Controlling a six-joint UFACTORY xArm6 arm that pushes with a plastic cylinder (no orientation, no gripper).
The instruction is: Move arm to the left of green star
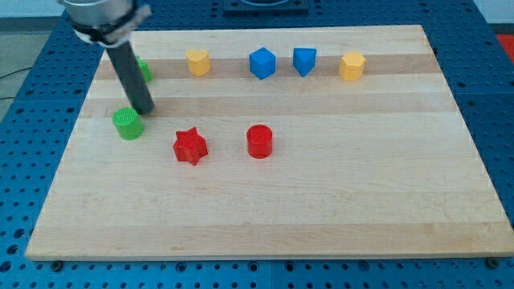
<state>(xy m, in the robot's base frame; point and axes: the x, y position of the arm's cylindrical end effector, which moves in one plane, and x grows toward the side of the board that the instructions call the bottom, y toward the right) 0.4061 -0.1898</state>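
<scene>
The green star (144, 69) lies near the view's top left and is mostly hidden behind my rod; only its right edge shows. My tip (145, 110) rests on the board below the green star, just above and to the right of the green cylinder (128, 124), very close to it.
A red star (190, 146) and a red cylinder (259, 140) lie at mid-board. Along the view's top sit a yellow block (197, 61), a blue cube (262, 63), a blue block (304, 60) and another yellow block (352, 66). The wooden board (321, 209) has blue perforated table around it.
</scene>
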